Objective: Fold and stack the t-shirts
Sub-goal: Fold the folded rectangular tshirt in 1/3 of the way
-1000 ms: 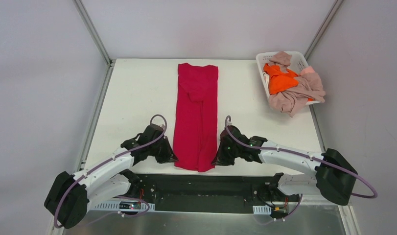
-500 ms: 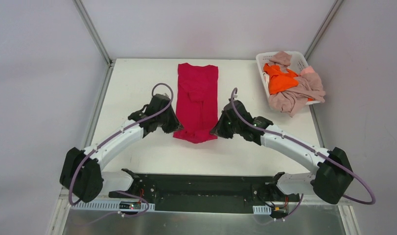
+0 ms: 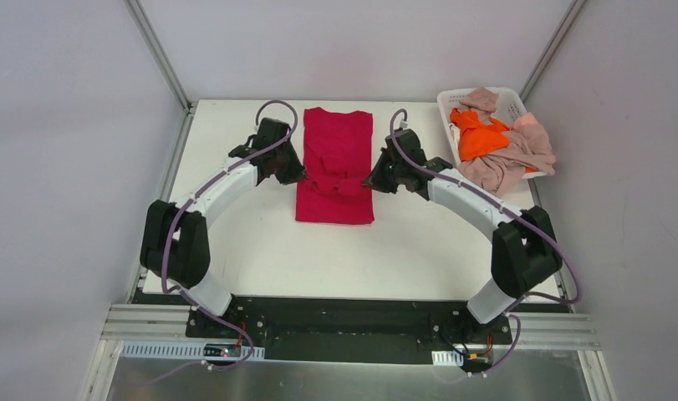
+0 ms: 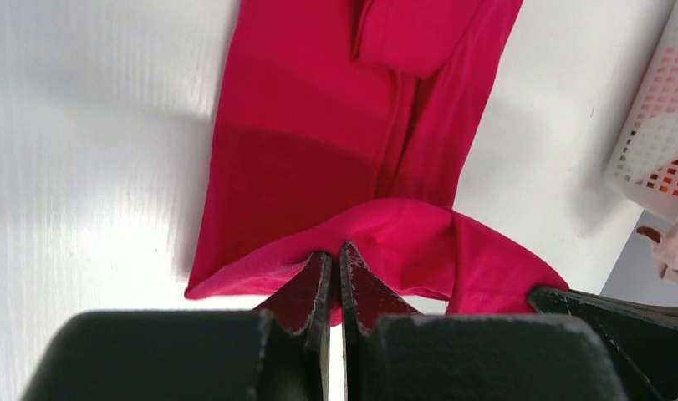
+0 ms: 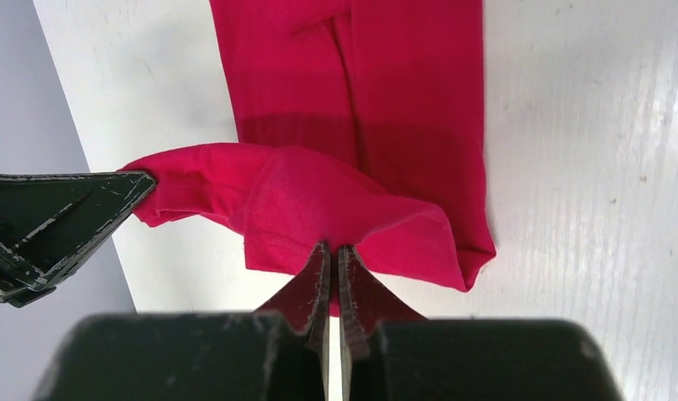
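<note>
The red t-shirt point(image 3: 335, 180) lies at the centre of the tabletop point(image 3: 202, 156), toward 12 o'clock. It forms a narrow strip with its long axis running from 12 to 6 o'clock. Its lower layer rests flat. A second layer is doubled over it from a straight fold at the 6 o'clock end, and the free edge of that layer is raised off the flat layer.

The left jaws, on the left arm point(image 3: 226, 180), are closed on the raised edge at the strip's 9 o'clock side. In the left wrist view, red cloth point(image 4: 318, 125) is pinched between the two tips. The right jaws, on the right arm point(image 3: 469, 196), are closed on the same edge at the 3 o'clock side. The right wrist view shows cloth point(image 5: 360, 100) gripped between the tips. The edge sags in loose folds between the two grips.

A white basket point(image 3: 512, 102) stands at the 2 o'clock corner, well apart from the red t-shirt. It holds an orange t-shirt point(image 3: 477, 138) and pink-beige t-shirts point(image 3: 502, 167), which spill over its rim.
</note>
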Controlling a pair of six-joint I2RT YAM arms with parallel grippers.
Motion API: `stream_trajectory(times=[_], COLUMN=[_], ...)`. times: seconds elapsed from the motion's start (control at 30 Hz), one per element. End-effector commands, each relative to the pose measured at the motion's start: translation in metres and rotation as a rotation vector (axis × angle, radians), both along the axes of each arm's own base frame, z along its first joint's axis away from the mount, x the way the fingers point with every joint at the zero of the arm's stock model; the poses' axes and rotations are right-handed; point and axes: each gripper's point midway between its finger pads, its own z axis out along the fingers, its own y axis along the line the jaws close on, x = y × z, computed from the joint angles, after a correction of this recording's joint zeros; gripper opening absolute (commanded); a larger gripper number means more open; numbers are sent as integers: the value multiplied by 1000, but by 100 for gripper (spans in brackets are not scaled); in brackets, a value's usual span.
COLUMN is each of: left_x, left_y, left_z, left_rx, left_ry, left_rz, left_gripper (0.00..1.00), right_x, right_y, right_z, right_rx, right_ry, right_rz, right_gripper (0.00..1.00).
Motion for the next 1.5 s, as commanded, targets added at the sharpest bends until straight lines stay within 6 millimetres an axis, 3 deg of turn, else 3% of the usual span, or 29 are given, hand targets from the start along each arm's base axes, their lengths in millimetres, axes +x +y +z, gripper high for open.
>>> stream_trajectory(times=[0.0, 0.1, 0.47, 0.77, 0.9, 1.0, 1.1, 1.13, 1.2, 1.33, 1.47], left_x=[28, 39, 63, 85, 94, 100, 102, 101, 93, 62, 21], left_y=[-1, -2, -2, 4, 10, 16, 24, 27, 35, 49, 67], left_z=[6, 5, -28, -60, -65, -57, -34, -26, -11, 3, -4], left_rx=[22, 26, 24, 23, 16, -2, 1, 9, 32, 60, 95], left_ry=[-41, -46, 22, 81, 87, 73, 23, 6, -24, -44, -24], left_rz=[-40, -55, -75, -58, -46, -43, -42, -40, -28, 9, 58], left_gripper=[0, 0, 0, 16, 33, 58, 91, 98, 99, 99, 99], right_x=[29, 40, 74, 103, 117, 122, 117, 115, 107, 69, 22], right_y=[8, 9, 2, -8, -12, -14, -22, -26, -34, -33, 13], right_z=[12, 8, -18, -49, -55, -50, -39, -34, -22, -18, -16], right_rx=[56, 78, 81, 32, 23, 16, -26, -41, -49, -62, -42], right_ry=[-39, -32, 8, 36, 34, 38, 33, 26, 5, -9, -42], right_rz=[38, 45, 10, -69, -107, -108, -111, -124, -135, -69, 162], right_gripper=[0, 0, 0, 0, 2, 26, 69, 78, 97, 99, 99])
